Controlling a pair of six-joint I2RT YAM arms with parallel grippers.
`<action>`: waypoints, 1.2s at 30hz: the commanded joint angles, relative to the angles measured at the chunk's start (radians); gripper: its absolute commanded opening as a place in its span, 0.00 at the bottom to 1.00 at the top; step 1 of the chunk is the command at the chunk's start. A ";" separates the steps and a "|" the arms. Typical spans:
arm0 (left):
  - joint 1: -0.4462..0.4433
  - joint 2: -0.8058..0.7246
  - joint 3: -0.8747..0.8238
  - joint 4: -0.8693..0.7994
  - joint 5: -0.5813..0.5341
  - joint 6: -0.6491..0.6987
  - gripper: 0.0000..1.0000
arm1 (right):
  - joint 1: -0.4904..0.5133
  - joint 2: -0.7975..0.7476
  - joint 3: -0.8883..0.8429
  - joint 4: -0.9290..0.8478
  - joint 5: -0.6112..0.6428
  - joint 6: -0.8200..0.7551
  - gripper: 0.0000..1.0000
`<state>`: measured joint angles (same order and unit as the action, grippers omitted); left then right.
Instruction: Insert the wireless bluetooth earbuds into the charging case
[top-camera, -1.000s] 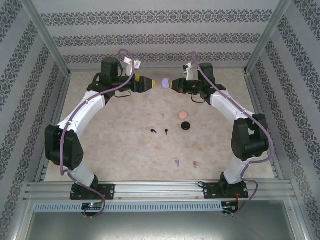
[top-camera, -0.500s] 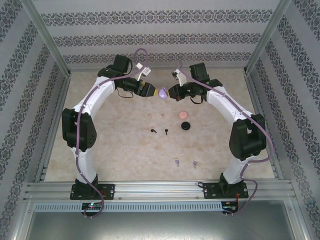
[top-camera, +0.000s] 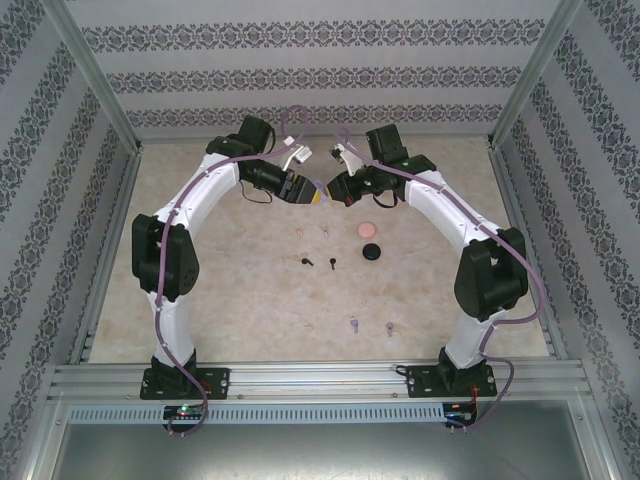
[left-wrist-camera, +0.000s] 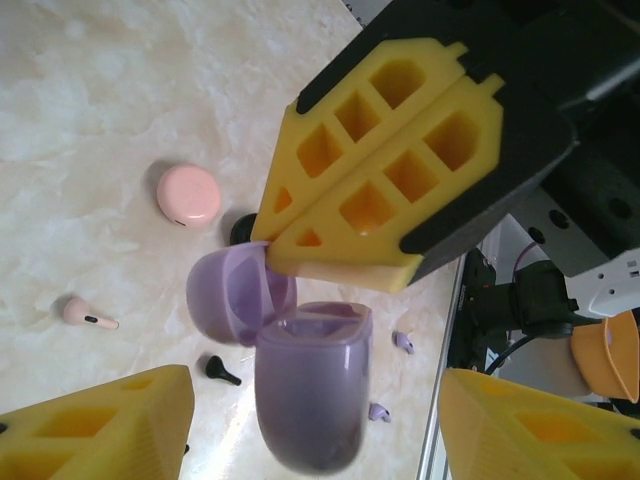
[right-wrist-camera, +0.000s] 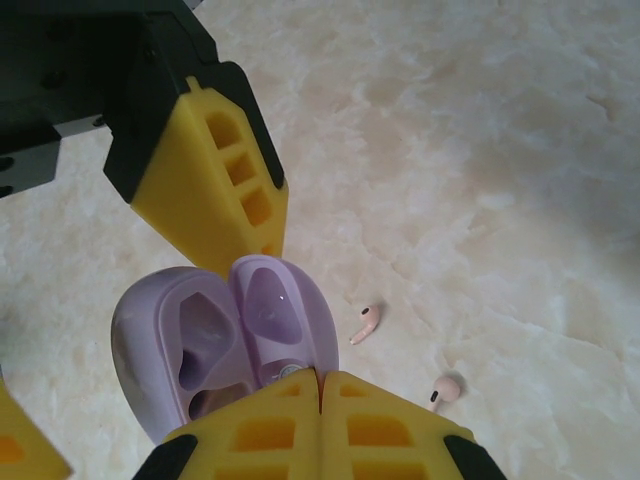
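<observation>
A: Starting left of centre near the top of the overhead frame: left gripper (top-camera: 310, 191)?

B: Open, gripping nothing. From the left wrist, big yellow honeycomb fingers (left-wrist-camera: 110, 420) in both bottom corners, flanking the light purple rounded plastic charging case (left-wrist-camera: 310, 395) with clear gaps on either side.

A: And that case?

B: Held up off the table with an opened lid, at lower centre of the left wrist frame and lower left of the right wrist frame. Hollow pockets showing inside.

A: Just to the right, right gripper (right-wrist-camera: 320, 385)?

B: Shut tight, pinching the rim of the open lid and so bearing the purple case. Tips together at bottom centre of the right wrist frame.

A: Down on the beige marbled tabletop (top-camera: 250, 290)?

B: Middle of the overhead frame, left to right: pale pink stemmed earbuds (top-camera: 300, 232) (top-camera: 325, 232), then a flat round pink case (top-camera: 366, 229). One row lower: black stemmed earbuds (top-camera: 308, 261) (top-camera: 332, 264), then a round black case (top-camera: 371, 251). Lower centre: light purple stemmed earbuds (top-camera: 353, 324) (top-camera: 389, 328), side by side. All lying loose on the surface, well apart from both grippers.
</observation>
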<state>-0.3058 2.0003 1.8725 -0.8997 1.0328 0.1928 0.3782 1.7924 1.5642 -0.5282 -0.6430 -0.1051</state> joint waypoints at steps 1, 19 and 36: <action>-0.008 0.012 0.029 -0.035 0.027 0.033 0.63 | 0.017 0.009 0.034 -0.014 0.002 -0.021 0.00; -0.008 0.021 0.029 -0.036 0.055 0.044 0.28 | 0.025 0.019 0.049 -0.001 0.000 -0.005 0.00; -0.002 -0.049 -0.075 0.093 0.040 0.006 0.00 | -0.050 -0.094 0.001 0.086 0.027 0.203 0.41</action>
<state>-0.3058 2.0006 1.8225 -0.8600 1.0615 0.2031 0.3519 1.7836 1.5787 -0.4889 -0.6071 0.0200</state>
